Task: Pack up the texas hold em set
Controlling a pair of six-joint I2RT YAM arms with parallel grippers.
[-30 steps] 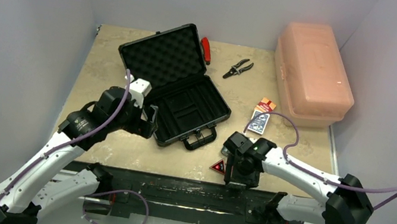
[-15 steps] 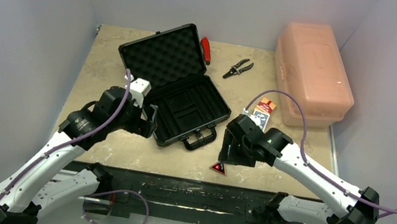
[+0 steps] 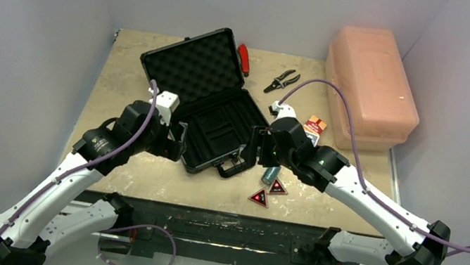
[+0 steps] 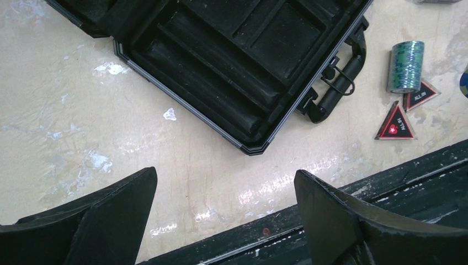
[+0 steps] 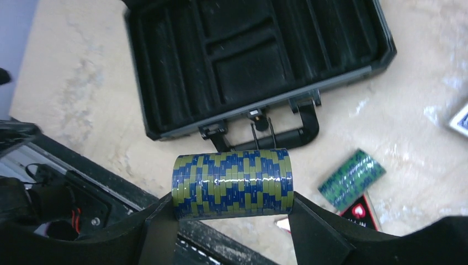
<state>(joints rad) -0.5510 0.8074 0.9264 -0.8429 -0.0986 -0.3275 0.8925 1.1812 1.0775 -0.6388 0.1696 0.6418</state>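
Observation:
The black briefcase (image 3: 219,126) lies open on the table, foam lid (image 3: 193,65) tipped back, slots empty, handle (image 3: 235,168) toward me. My right gripper (image 5: 230,205) is shut on a blue-and-olive chip roll (image 5: 232,182), held above the table just in front of the handle (image 5: 278,138). A teal chip roll (image 3: 270,175) and two red-black triangles (image 3: 258,197) lie right of the handle. The orange-red deck (image 3: 314,124) lies further back; the blue deck is mostly hidden by my arm. My left gripper (image 4: 225,182) is open and empty by the case's front left corner (image 4: 251,149).
A large pink plastic box (image 3: 371,86) stands at the back right. Pliers (image 3: 283,81) and a red-handled tool (image 3: 244,59) lie behind the case. The black rail (image 3: 204,217) runs along the table's front edge. Grey walls close in on three sides.
My right gripper has risen from the table near the front edge and swung back-left to the case's handle. The teal roll and second triangle now show. The left arm has barely moved.

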